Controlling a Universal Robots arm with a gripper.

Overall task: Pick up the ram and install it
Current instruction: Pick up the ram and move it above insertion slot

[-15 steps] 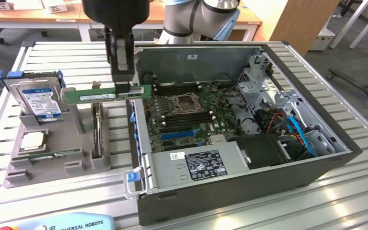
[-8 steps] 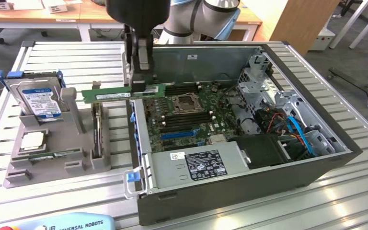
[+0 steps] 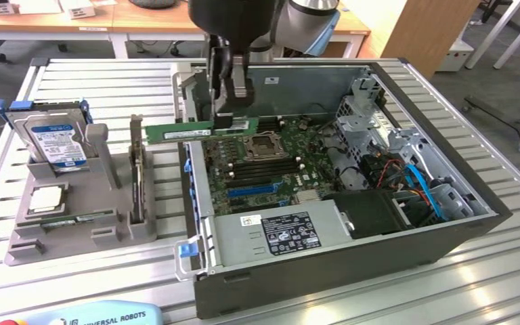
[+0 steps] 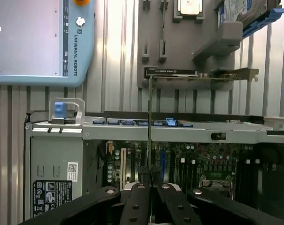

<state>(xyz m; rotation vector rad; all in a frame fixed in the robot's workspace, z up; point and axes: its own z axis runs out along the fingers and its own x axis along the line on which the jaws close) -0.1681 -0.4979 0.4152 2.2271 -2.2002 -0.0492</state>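
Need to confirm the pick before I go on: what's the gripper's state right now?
Gripper: shut on the ram, holding it above the computer case's side wall.

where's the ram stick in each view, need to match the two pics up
Exterior view: the ram is held level in the fingers, straddling the case wall on the exterior view's left.
Wrist view: the ram is seen edge-on, a thin green line running out from the fingers across the case wall.
Shared landmark: the blue latch at the end of that case wall.
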